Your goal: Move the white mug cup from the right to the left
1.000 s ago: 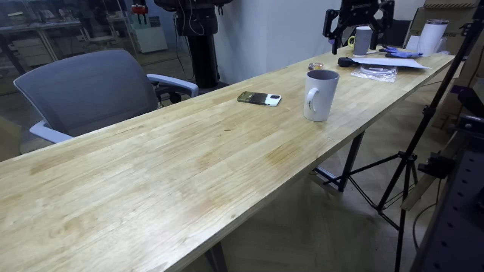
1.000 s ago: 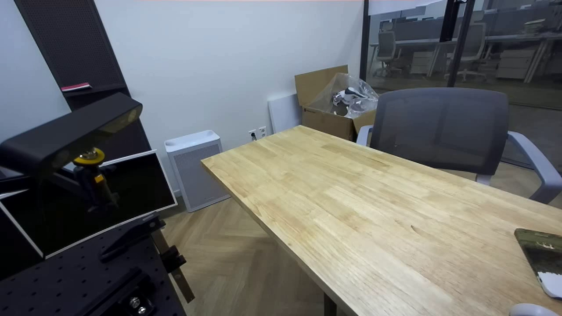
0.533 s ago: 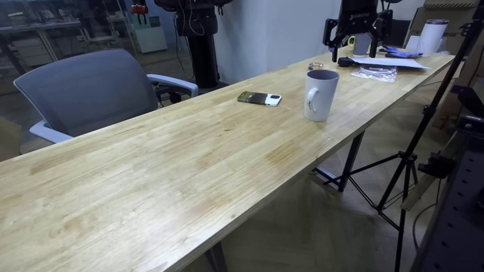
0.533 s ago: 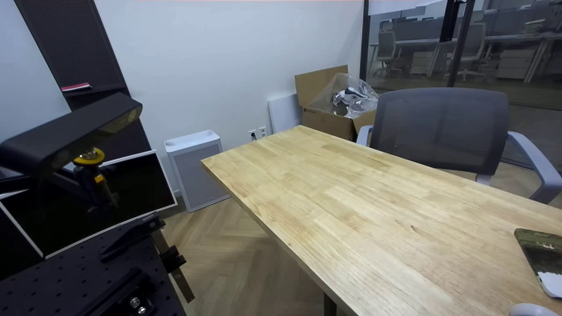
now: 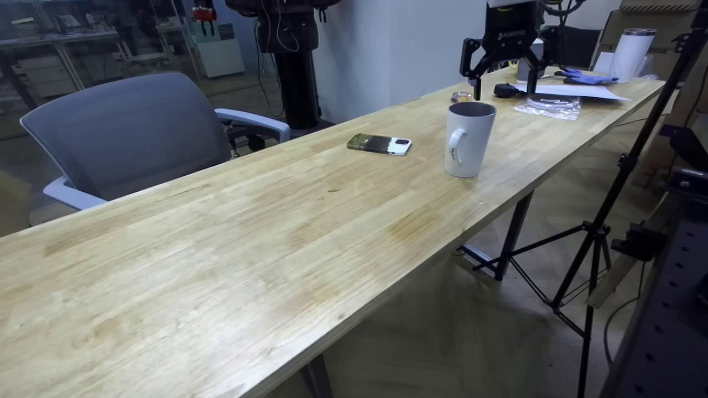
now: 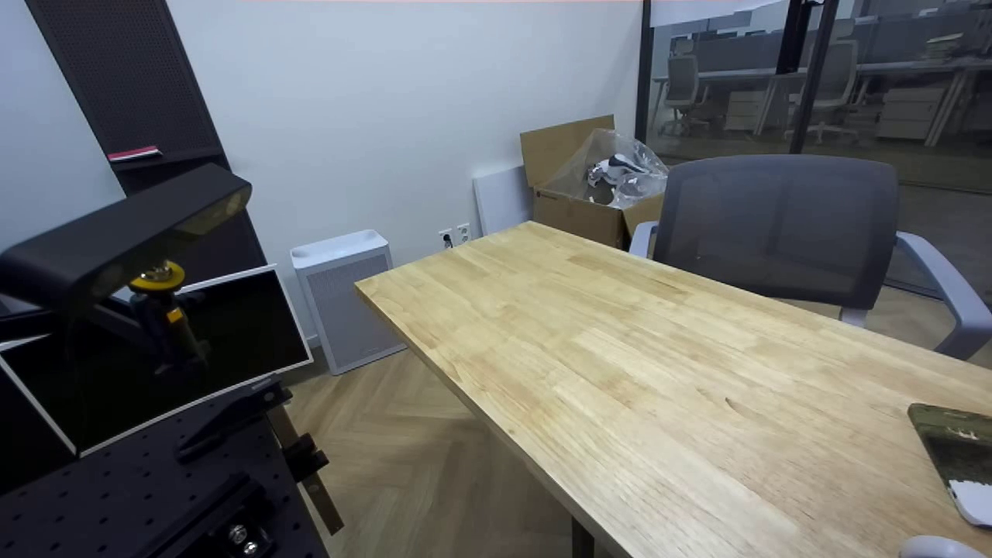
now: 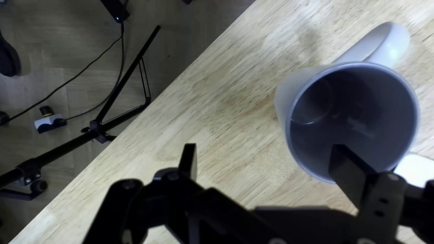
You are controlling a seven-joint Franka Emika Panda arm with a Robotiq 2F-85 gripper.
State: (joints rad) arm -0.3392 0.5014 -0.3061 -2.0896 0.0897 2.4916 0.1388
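Observation:
The white mug cup (image 5: pixel 475 149) stands upright on the wooden table (image 5: pixel 249 237), with its handle facing the camera in an exterior view. Only a sliver of it (image 6: pixel 938 547) shows at the bottom right corner of an exterior view. In the wrist view the mug (image 7: pixel 352 115) is right of centre, seen from above into its dark, empty-looking inside. My gripper (image 5: pixel 504 93) is open with nothing between its fingers, above and behind the mug. In the wrist view my gripper (image 7: pixel 263 147) has one fingertip overlapping the mug's near rim; I cannot tell whether they touch.
A phone (image 5: pixel 379 144) lies beside the mug; it also shows in an exterior view (image 6: pixel 961 457). Behind are a tape roll (image 5: pixel 462 97), a plastic bag (image 5: pixel 550 108), paper, a blue glove (image 5: pixel 589 77) and a white tumbler (image 5: pixel 632 55). A tripod (image 5: pixel 625 166) stands past the table edge.
My open gripper has come down and a little to the left in an exterior view, closer to the mug. The mug and phone have not moved.

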